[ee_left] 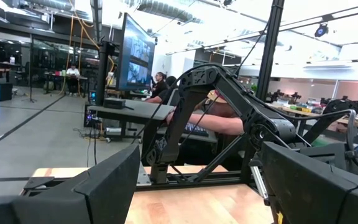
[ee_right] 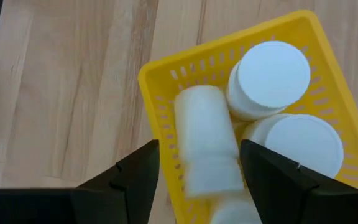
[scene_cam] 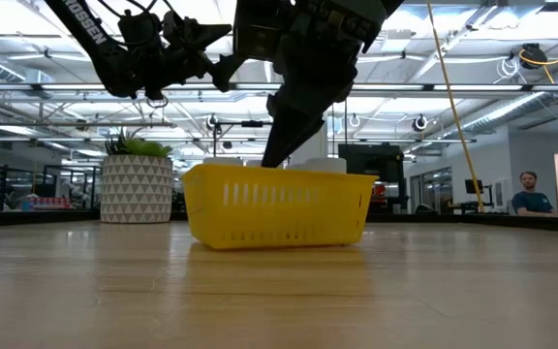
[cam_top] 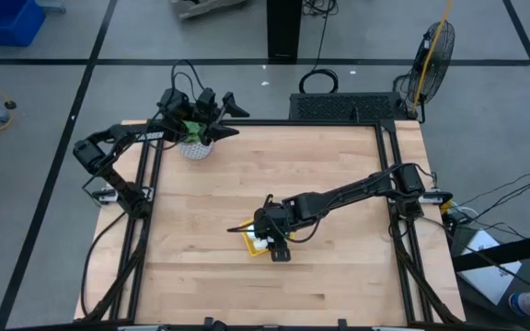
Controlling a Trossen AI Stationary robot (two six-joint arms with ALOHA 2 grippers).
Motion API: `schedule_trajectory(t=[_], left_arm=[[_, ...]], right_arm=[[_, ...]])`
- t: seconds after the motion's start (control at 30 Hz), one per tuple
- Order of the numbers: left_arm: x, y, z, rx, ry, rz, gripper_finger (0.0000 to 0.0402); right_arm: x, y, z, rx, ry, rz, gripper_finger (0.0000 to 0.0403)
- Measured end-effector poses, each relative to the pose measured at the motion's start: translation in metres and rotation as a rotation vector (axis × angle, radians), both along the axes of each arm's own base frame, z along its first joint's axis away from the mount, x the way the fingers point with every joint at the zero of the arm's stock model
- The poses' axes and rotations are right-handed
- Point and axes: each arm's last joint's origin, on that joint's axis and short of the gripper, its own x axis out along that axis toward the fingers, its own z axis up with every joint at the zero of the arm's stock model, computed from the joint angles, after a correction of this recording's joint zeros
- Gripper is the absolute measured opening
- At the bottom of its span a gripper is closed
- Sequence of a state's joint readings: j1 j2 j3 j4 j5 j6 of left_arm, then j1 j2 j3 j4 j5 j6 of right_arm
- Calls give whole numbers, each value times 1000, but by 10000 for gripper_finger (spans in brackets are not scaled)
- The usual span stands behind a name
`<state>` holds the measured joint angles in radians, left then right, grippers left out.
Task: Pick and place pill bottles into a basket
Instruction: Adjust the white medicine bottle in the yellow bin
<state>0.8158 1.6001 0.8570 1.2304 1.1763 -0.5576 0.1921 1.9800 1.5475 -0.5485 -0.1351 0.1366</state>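
The yellow basket (cam_top: 252,243) (scene_cam: 279,208) sits on the wooden table near its middle. In the right wrist view, two pill bottles stand upright in it, one cap (ee_right: 272,71) beyond the other (ee_right: 304,144). A third bottle (ee_right: 207,143) lies on its side along the basket's wall (ee_right: 160,93), blurred. My right gripper (ee_right: 199,152) (cam_top: 272,243) hangs over the basket, slanting down, open, one finger on either side of the lying bottle, with a gap showing on one side. My left gripper (cam_top: 235,118) (ee_left: 197,183) waits open, raised at the table's far left.
A white patterned plant pot (cam_top: 194,147) (scene_cam: 137,189) with a green plant stands at the table's far left corner, below my left arm. Bare wood lies around the basket on all sides. People sit at desks in the room beyond the table.
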Motion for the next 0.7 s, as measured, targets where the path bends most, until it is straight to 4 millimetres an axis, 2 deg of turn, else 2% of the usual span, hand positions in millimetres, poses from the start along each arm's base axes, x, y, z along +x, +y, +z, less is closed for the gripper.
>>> schedule_trajectory(t=[0.37, 0.5, 0.7], left_arm=[[0, 0, 0, 2, -1, 1, 340], [0, 0, 0, 0, 0, 0, 340], [0, 0, 0, 0, 0, 0, 340]], right_arm=[[-2, -4, -2, -49, 26, 7, 204], [0, -11, -8, -55, 37, 1, 205], [5, -9, -23, -39, 57, 24, 203]])
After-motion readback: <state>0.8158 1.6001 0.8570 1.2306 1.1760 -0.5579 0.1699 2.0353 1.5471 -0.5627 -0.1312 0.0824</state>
